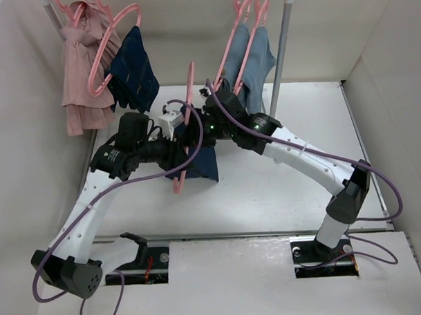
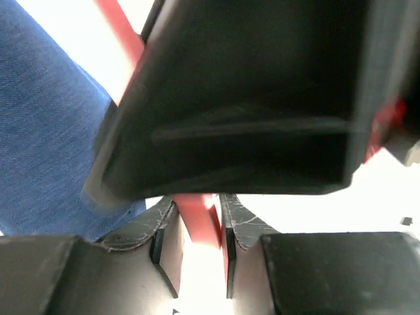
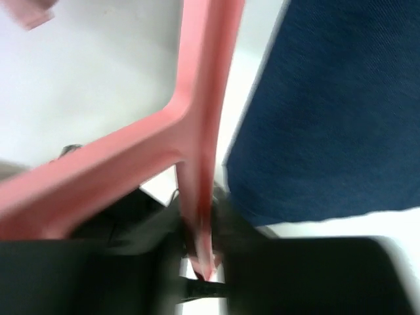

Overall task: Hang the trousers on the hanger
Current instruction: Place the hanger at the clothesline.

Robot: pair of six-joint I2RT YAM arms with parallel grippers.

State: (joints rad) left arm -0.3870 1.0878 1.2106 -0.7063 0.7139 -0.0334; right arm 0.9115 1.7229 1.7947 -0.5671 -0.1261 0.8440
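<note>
Both the left claw and right claw clench the hanger, trousers hanging beside.

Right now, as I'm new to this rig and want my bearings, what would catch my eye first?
The two arms meet mid-table, the left pincer and right pincer both pinching one pink hanger, with dark navy trousers beside it. Behind them, a rail holds a pink garment and a navy garment at left, and light-blue jeans at right.
</note>
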